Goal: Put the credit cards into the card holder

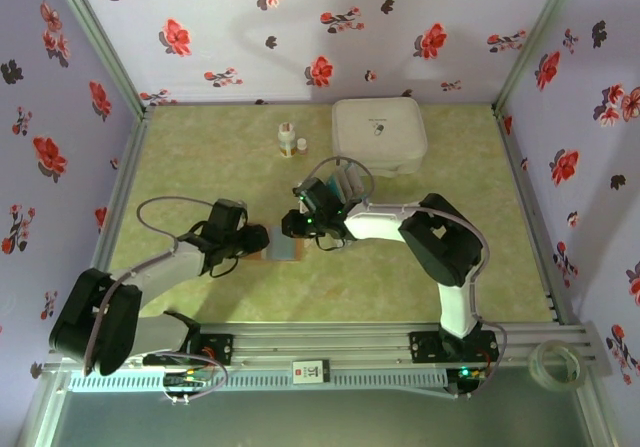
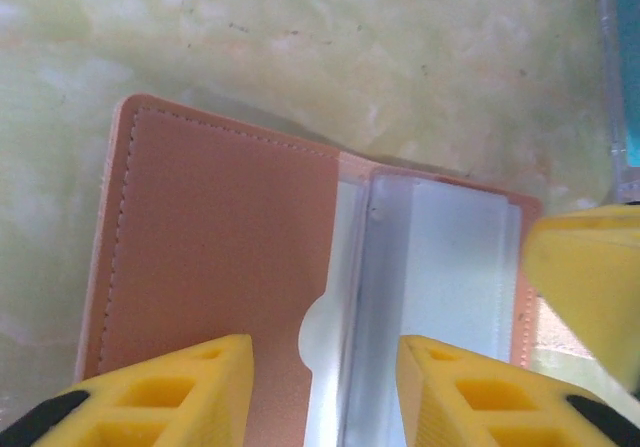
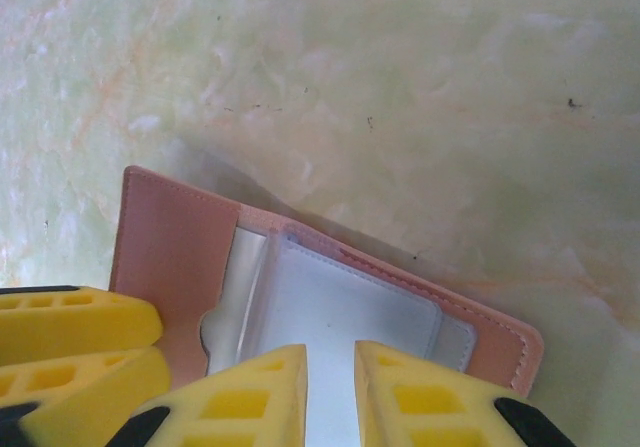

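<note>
The card holder (image 1: 283, 246) lies open on the green table between my two grippers. Its tan flap (image 2: 210, 237) is on the left and its clear, grey-white sleeves (image 2: 440, 267) are on the right. My left gripper (image 2: 322, 352) stands open low over it, one finger above the flap and the other above the sleeves, with nothing gripped. My right gripper (image 3: 330, 352) hovers over the white sleeve (image 3: 340, 307) with its jaws a narrow gap apart and nothing visibly held. The credit cards, teal and white, stand in a bunch (image 1: 345, 179) behind the right wrist. One teal card (image 2: 625, 87) shows at the edge of the left wrist view.
A big white square box (image 1: 379, 135) sits at the back right. Two small bottle-like objects (image 1: 288, 140) stand at the back centre. A roll of tape (image 1: 553, 362) lies by the rail at the near right. Flowered walls close in three sides.
</note>
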